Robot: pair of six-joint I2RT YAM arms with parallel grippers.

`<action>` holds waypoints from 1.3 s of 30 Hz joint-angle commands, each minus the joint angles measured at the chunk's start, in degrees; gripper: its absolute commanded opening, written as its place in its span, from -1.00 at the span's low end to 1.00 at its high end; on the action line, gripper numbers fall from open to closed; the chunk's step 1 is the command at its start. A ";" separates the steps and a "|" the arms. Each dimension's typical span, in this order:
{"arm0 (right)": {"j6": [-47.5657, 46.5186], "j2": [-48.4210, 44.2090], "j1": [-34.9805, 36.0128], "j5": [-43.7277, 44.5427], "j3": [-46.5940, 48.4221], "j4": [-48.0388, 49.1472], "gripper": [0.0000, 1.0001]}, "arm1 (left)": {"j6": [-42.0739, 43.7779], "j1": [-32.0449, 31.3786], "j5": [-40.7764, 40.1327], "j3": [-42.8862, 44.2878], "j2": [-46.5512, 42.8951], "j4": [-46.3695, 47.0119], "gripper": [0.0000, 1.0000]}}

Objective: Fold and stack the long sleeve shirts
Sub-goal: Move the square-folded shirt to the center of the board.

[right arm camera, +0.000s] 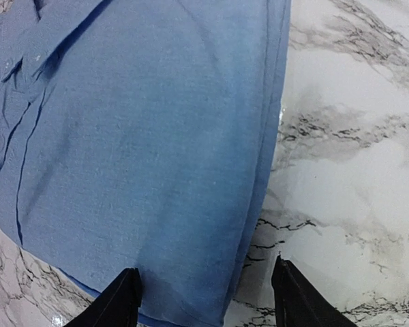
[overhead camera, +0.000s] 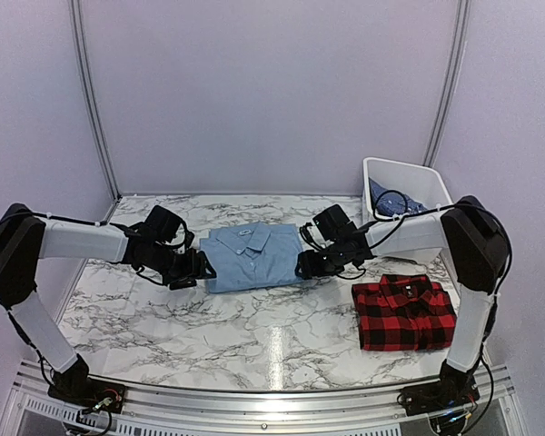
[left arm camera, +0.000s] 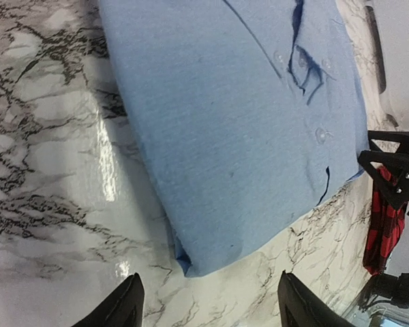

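Observation:
The plain light blue shirt [overhead camera: 252, 257] lies folded at the table's middle, collar to the far side. My left gripper [overhead camera: 200, 269] is open at the shirt's near left corner [left arm camera: 211, 252], fingers apart over bare marble. My right gripper [overhead camera: 306, 266] is open at the shirt's near right corner [right arm camera: 191, 272], one finger over the cloth, the other over marble. The red-and-black plaid shirt [overhead camera: 403, 312] lies folded at the near right; its edge shows in the left wrist view [left arm camera: 382, 228]. A darker blue shirt [overhead camera: 392, 201] lies in the white bin [overhead camera: 433, 184].
The white plastic bin stands at the far right, behind my right arm. White walls enclose the marble table [overhead camera: 218, 327] on three sides. A metal rail [overhead camera: 254, 400] runs along the near edge.

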 commanded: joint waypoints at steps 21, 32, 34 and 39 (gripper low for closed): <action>0.81 -6.49 2.53 -5.86 -2.77 -0.95 -0.87 | -3.22 -4.17 -0.66 7.37 0.83 -2.91 -0.96; 4.06 -14.77 7.62 -9.13 -15.96 -1.19 -0.76 | -3.26 -4.74 -0.33 -2.14 -6.19 -14.06 -0.49; 3.98 -16.09 7.54 -7.72 -16.11 -2.26 -0.44 | -2.58 -4.74 -1.54 -2.38 -7.22 -14.21 -0.18; 1.83 -17.80 6.55 -2.36 -10.57 -5.90 -0.11 | -0.04 -3.52 -7.04 1.49 -7.72 -14.68 0.03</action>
